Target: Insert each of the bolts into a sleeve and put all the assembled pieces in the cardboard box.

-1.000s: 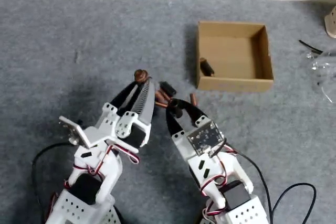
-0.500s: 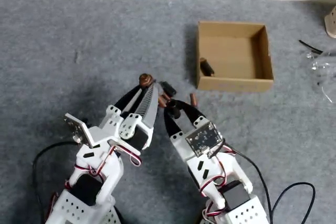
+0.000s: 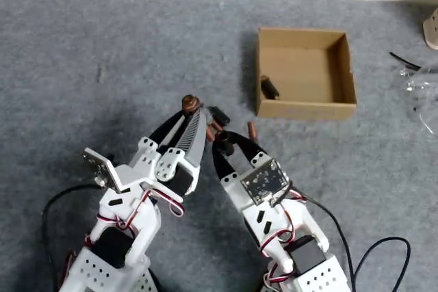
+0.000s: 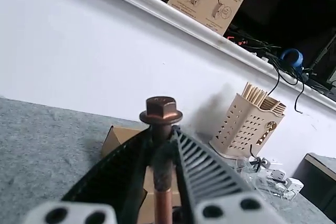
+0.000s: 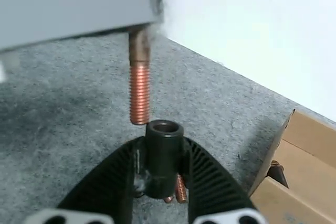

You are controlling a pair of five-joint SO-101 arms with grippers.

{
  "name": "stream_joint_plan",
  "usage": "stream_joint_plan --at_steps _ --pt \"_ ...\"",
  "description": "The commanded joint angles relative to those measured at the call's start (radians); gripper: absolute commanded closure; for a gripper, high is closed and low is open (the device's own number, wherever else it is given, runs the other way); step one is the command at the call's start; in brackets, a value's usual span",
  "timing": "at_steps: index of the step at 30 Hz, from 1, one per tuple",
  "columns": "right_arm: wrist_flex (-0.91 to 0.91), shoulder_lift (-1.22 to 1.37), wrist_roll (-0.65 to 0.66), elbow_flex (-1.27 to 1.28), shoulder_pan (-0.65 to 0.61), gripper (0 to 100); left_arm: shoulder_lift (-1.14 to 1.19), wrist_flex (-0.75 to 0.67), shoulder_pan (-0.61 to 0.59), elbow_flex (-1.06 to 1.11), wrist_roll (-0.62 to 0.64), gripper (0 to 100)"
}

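My left gripper (image 3: 190, 115) (image 4: 163, 148) is shut on a copper bolt (image 4: 160, 129) (image 3: 191, 104), held upright with its hex head on top. Its threaded end (image 5: 139, 95) hangs just above and slightly beside the mouth of a black sleeve (image 5: 163, 153) (image 3: 224, 144), which my right gripper (image 5: 161, 174) (image 3: 226, 147) is shut on and holds upright. More bolts (image 3: 252, 130) and a black sleeve (image 3: 219, 115) lie on the grey mat between the arms and the cardboard box (image 3: 345, 73). One assembled piece (image 3: 269, 87) lies inside the box.
A slotted beige holder (image 4: 247, 124) with sticks stands by the wall beyond the box. Clear plastic bits and black wires (image 3: 414, 76) lie at the mat's right edge. The grey mat (image 3: 102, 52) is open to the left.
My left gripper has carried the bolt toward the right gripper, bringing its tip close over the sleeve. The right gripper shifted slightly toward the left arm.
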Motion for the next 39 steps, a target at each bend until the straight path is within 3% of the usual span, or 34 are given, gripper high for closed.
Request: stream_joint_plan --at_steps 1,10,22,39 --pt "0.022 -0.016 0.012 0.12 -0.022 99.4 -0.027 -0.043 0.024 0.019 0.005 99" --pt "0.027 -0.016 0.012 0.119 -0.024 99.4 -0.024 -0.071 0.056 0.019 0.002 99" --pt "0.056 -0.018 0.012 0.12 -0.022 99.4 -0.024 0.057 0.038 0.019 0.0 99" --pt "0.056 -0.018 0.005 0.111 -0.027 99.4 -0.022 0.06 0.016 0.019 0.002 99"
